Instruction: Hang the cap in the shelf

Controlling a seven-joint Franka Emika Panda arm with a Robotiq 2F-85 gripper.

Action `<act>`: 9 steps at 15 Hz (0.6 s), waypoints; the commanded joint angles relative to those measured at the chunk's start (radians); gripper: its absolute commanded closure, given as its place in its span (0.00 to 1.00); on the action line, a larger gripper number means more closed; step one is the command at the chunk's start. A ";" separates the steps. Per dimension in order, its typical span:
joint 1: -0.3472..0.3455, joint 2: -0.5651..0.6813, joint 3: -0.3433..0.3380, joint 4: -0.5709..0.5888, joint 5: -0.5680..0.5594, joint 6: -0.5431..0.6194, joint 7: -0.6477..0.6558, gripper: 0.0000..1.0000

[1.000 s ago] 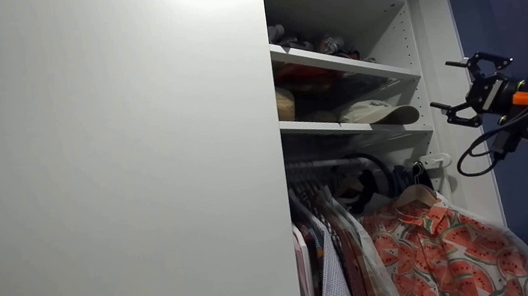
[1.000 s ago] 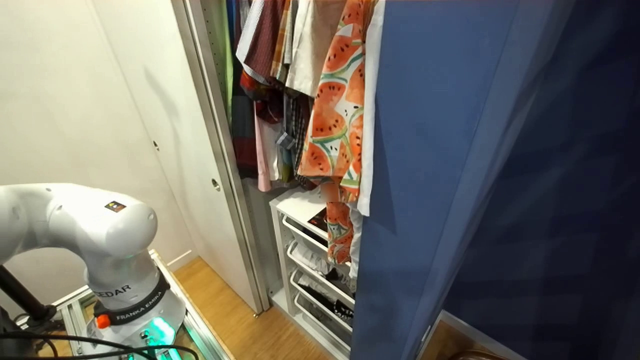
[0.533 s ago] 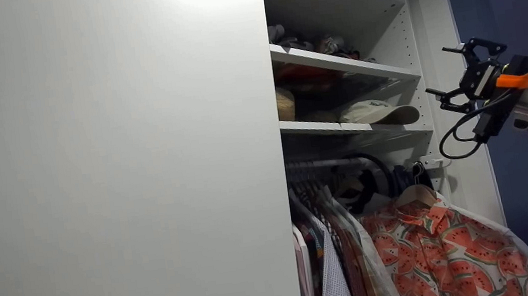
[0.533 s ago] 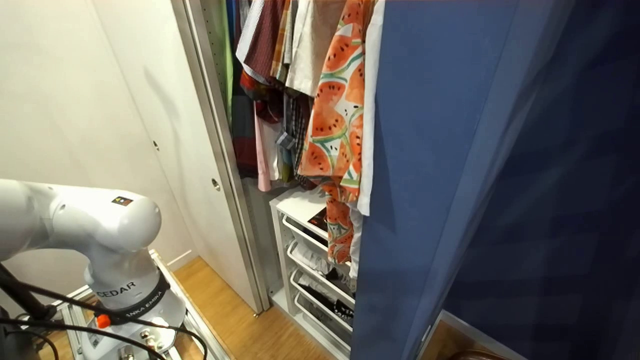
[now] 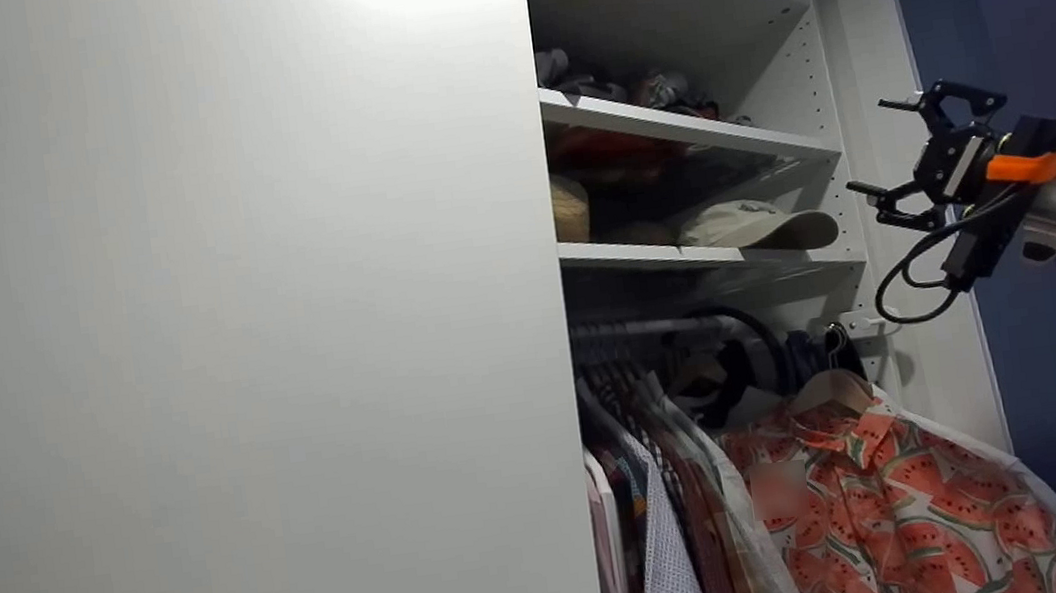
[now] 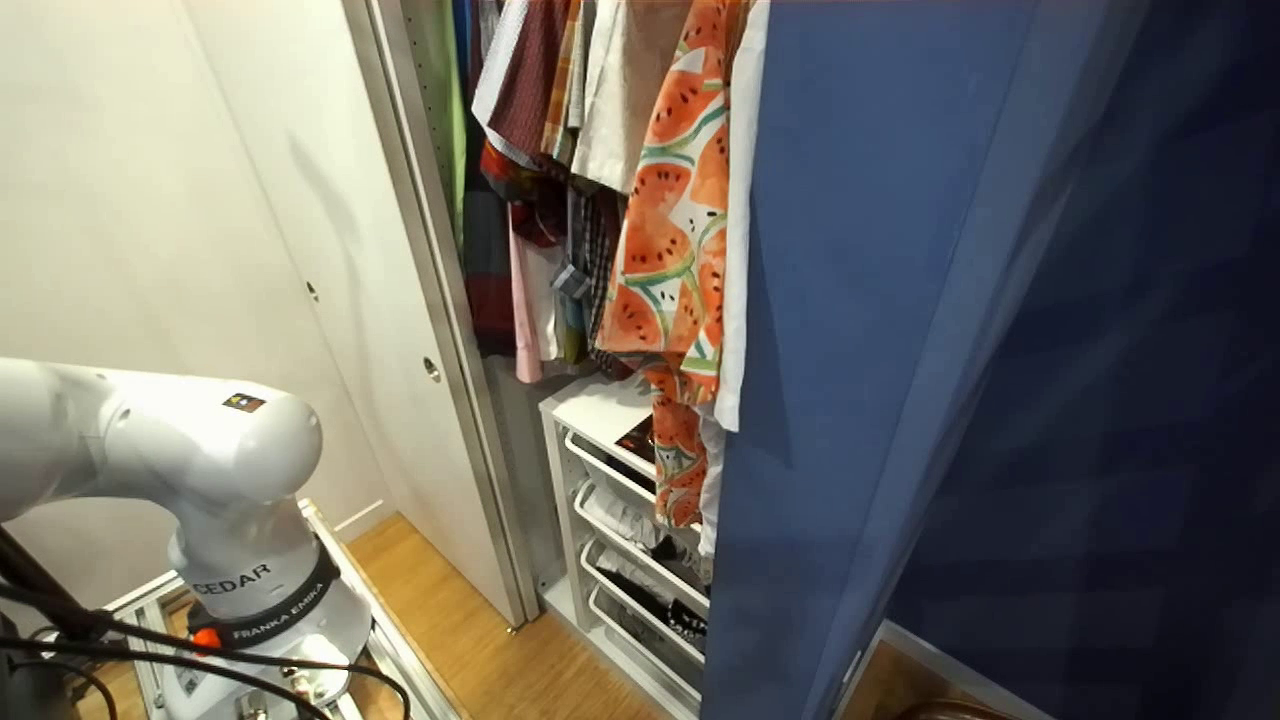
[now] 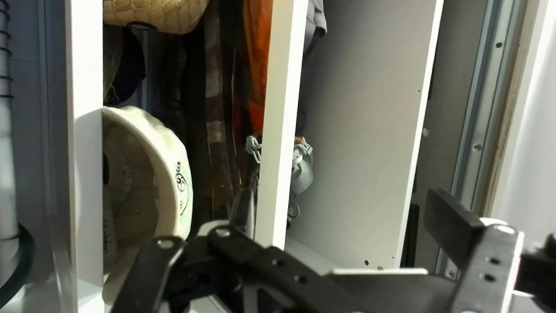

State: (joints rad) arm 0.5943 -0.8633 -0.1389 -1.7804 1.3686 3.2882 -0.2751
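Cap point(image 5: 749, 225): by a front corner of the closet shelf, perhaps for reach
Claw point(image 5: 875, 146): spread, empty; I judge the placing done

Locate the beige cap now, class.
Right of centre in an exterior view, the cap lies on a shelf board above the watermelon shirt, left of the tool.

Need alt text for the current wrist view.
A beige cap lies on a white shelf, shown sideways so its boards run nearly upright. The open, empty gripper shows along the bottom of the picture; at upper left is a woven straw-coloured item, partly cut off.
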 commanded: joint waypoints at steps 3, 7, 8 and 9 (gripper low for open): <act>-0.169 0.114 0.011 0.002 -0.074 -0.156 0.119 0.00; -0.433 0.195 0.043 0.011 -0.233 -0.314 0.368 0.00; -0.498 0.210 0.048 0.016 -0.286 -0.353 0.436 0.00; -0.549 0.217 0.055 0.032 -0.325 -0.389 0.493 0.00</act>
State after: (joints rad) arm 0.2100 -0.6877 -0.1138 -1.7937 1.1557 2.9909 0.0358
